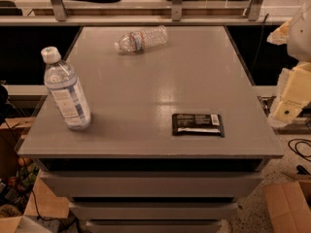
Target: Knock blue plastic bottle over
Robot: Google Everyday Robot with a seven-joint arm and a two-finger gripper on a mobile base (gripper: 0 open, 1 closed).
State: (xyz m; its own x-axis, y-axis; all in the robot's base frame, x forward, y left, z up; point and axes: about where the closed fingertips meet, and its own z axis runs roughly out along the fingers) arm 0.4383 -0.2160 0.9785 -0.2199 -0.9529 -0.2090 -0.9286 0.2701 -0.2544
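The blue plastic bottle (66, 90) stands upright near the table's front left corner. It is clear and smooth, with a white cap and a pale blue-and-white label. My gripper (290, 100) is at the end of the cream-coloured arm at the right edge of the view. It is beyond the table's right side, far from the bottle and touching nothing on the table.
A smaller ridged clear bottle (142, 39) with a red-blue label lies on its side at the far middle of the grey table (146, 91). A black snack bar (198, 124) lies flat at the front right. Cardboard boxes (289, 205) and cables are on the floor.
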